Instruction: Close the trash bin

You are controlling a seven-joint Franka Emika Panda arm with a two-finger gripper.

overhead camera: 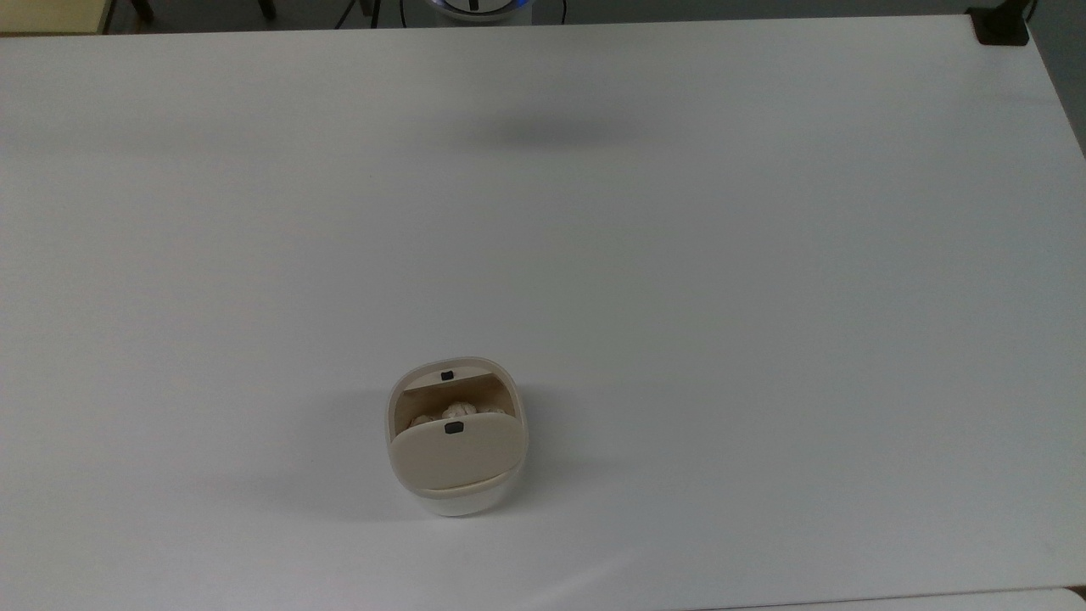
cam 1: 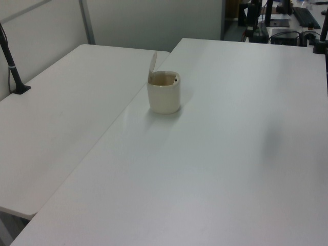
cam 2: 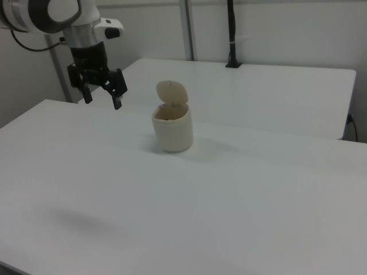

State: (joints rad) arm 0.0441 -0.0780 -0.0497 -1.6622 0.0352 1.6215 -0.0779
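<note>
**Bin stands open on the white table, gripper hanging off to one side**

The white table (overhead camera: 764,297) takes up nearly the whole top view, and a second table (cam 1: 56,118) butts against it along the left view's left. In the upper left of the right view the robot arm (cam 2: 51,14) reaches in from the frame's corner, white with a dark joint ring. Its black gripper (cam 2: 103,98) hangs above the table, with its two fingers spread apart and nothing between them. It sits to the right view's left of the bin and well apart from it.

The trash bin (overhead camera: 456,475) stands upright in the lower middle of the top view, a little left of centre. In the left view it is in the upper middle; in the right view it is just left of centre. Its body is white and its beige lid (cam 2: 172,91) is tipped up on its hinge, standing nearly upright over the far rim. Pale crumpled stuff (overhead camera: 458,412), perhaps paper, lies inside the opening. A small black latch (overhead camera: 454,428) sits on the lid's edge, and a matching black square (overhead camera: 447,375) marks the opposite rim.
</note>
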